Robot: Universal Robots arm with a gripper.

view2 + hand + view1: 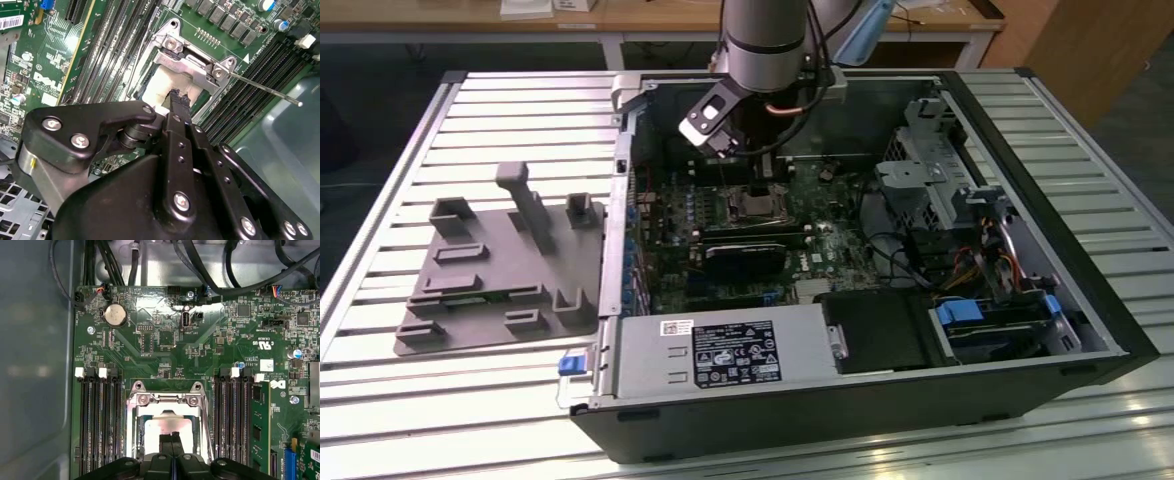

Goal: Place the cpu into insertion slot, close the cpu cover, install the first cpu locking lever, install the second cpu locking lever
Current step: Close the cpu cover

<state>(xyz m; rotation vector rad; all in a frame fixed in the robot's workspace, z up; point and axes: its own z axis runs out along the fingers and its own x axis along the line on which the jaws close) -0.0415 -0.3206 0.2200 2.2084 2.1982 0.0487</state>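
Silvery square-framed metal cpu cover lies over the grey-topped square cpu. My hand, fingers pressed together, sits at twelve o'clock in the exterior view. I'd press straight and gently.

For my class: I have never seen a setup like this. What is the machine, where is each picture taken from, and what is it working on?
It is one robot arm reaching into an open computer case lying on a slatted metal table. A grey tray sits at the exterior view's left. That picture comes from a camera off the arm. The wrist views come from cameras riding on the arm. In the first wrist view the gripper, shut and holding nothing, is over the cpu, framed by the cpu cover.
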